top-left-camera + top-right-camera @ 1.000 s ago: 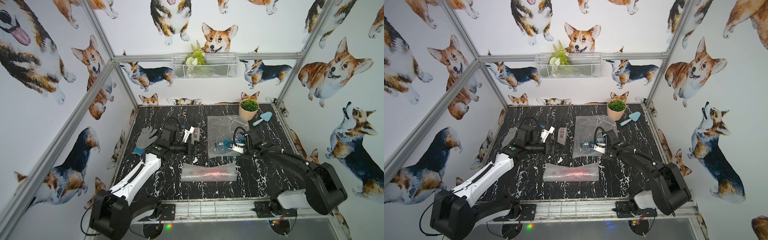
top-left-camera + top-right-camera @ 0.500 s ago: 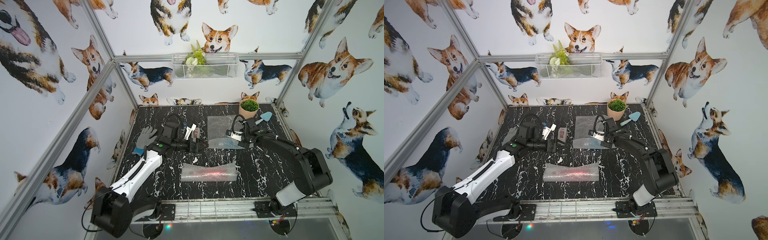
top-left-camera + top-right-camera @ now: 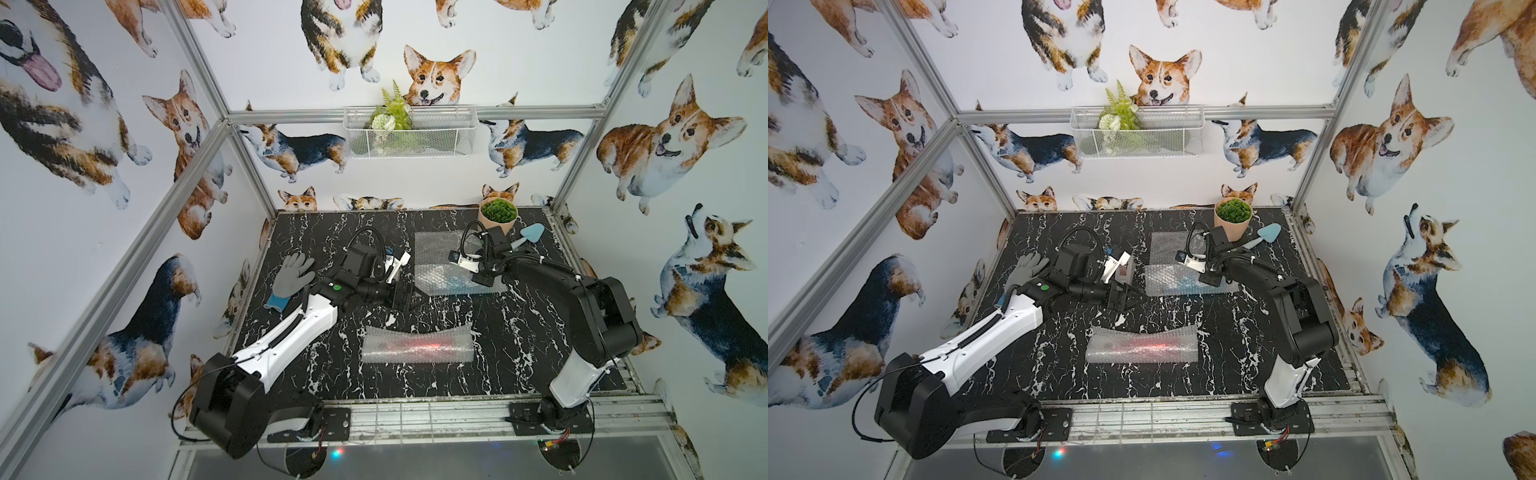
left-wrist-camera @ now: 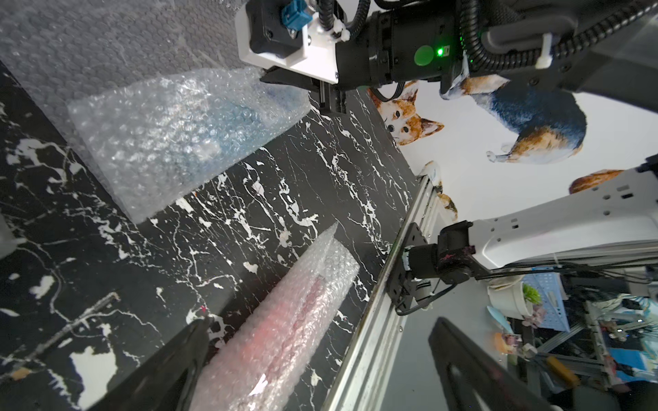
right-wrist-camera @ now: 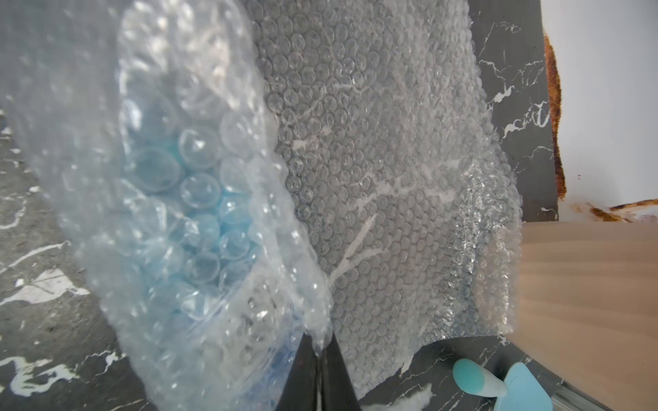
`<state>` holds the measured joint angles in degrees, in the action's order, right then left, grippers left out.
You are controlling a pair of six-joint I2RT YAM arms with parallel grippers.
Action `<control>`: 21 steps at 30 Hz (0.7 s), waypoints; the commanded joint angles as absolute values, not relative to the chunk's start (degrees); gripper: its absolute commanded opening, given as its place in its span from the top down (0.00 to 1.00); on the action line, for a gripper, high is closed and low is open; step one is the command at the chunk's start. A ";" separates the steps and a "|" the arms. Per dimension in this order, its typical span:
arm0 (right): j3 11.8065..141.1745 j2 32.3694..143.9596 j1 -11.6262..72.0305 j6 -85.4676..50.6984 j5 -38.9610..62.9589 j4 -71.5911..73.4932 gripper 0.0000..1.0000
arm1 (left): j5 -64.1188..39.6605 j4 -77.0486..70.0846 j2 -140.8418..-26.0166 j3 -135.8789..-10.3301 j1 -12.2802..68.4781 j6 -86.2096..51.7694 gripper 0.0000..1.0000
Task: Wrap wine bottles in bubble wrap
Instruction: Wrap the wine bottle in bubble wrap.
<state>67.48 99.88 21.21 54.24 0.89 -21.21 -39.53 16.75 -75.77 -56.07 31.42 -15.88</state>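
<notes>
Folded over since earlier, clear bubble-wrap sheet [image 3: 453,277] encloses translucent blue bottle [image 5: 199,220]; right wrist view shows right gripper [image 5: 319,350] pinching it; left gripper [image 4: 320,327] wide.

The left arm [image 3: 291,336] and right arm [image 3: 577,370] presented white link shells, black joint housings, black ribbed conduit [image 4: 470,35] and round green button [image 4: 423,56].

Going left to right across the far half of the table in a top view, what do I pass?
From the left: grey glove → tape dispenser → bubble wrap, folded over the blue bottle → plant pot → blue trowel.
</notes>
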 commanded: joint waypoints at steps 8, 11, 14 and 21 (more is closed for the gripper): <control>69.86 103.96 19.01 54.10 6.97 -23.98 0.88 | -36.85 18.68 -86.26 -62.75 35.42 12.78 0.07; 69.88 104.42 18.50 53.59 8.03 -23.82 0.86 | -34.80 20.76 -90.49 -66.54 37.17 17.86 0.08; 70.80 105.36 17.95 53.00 9.51 -25.37 0.84 | -33.59 19.30 -93.90 -68.03 38.63 20.92 0.10; 70.77 105.69 16.68 51.90 12.57 -27.32 0.81 | -34.14 9.08 -100.85 -68.73 39.02 23.66 0.13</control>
